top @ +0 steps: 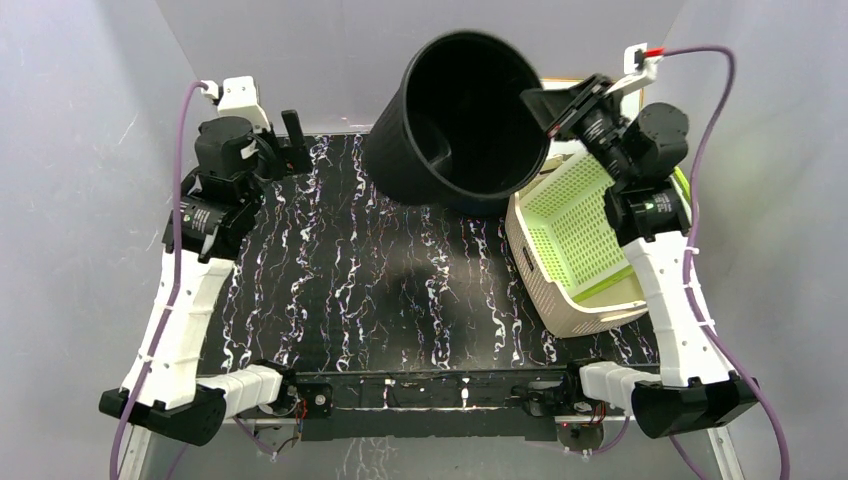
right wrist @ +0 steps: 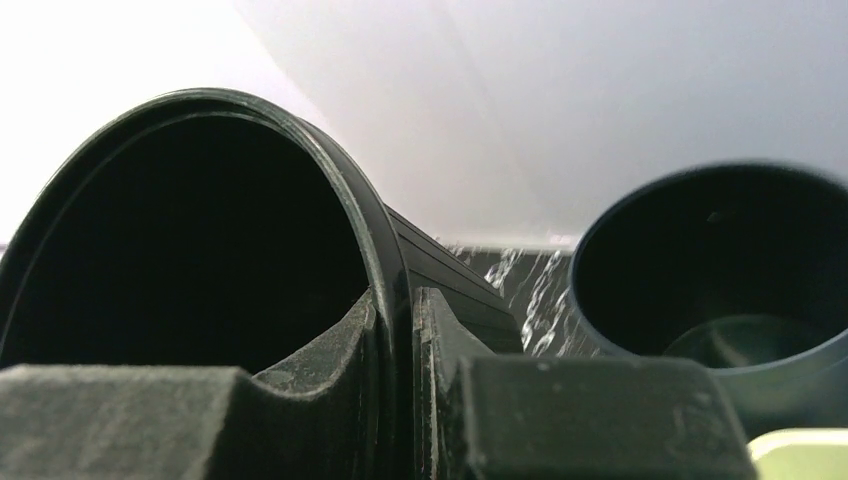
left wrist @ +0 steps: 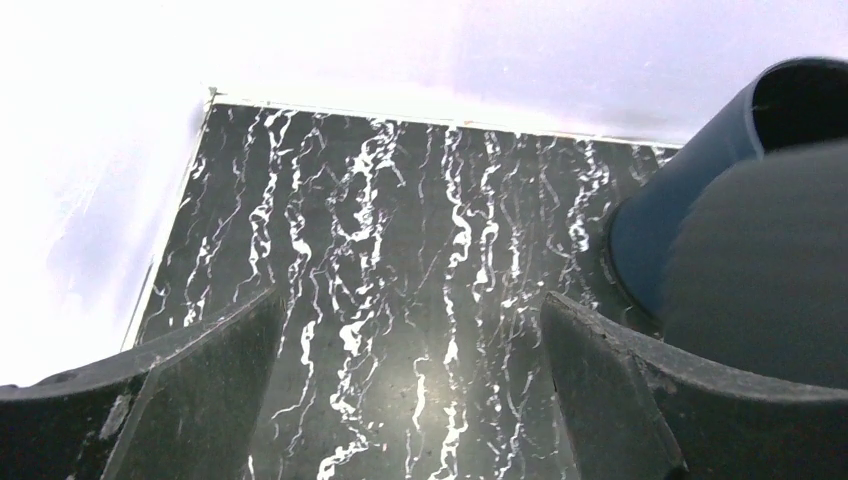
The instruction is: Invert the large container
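Plainly tilted: large black plastic container point(top: 455, 120) pinched at the rim by the right gripper point(top: 550, 105)

The round, deep container sits over the far middle of the black tabletop with white veins point(top: 350, 270). It leans so that its open mouth faces up and toward the near side, so it is not upside down. Its dark inner wall and floor show in the top view. Its base is clear of the tabletop.

The right gripper is clamped on the right side of the rim. In the right wrist view its fingers point(right wrist: 440, 330) stand almost together, one inside the container's wall and one outside, with the thin rim caught between them. Just to the right in that view is a second dark round vessel point(right wrist: 700, 270), its open mouth turned toward the camera and a strip of tabletop visible between the two.

The left gripper point(left wrist: 410, 330) is over the far left part of the tabletop, well apart from the container. Its jaws are spread wide with only bare tabletop between them.

A cream perforated plastic basket with a lime-green inside point(top: 535, 280) lies on the right side of the tabletop, just beside the container, with the right arm reaching over it.
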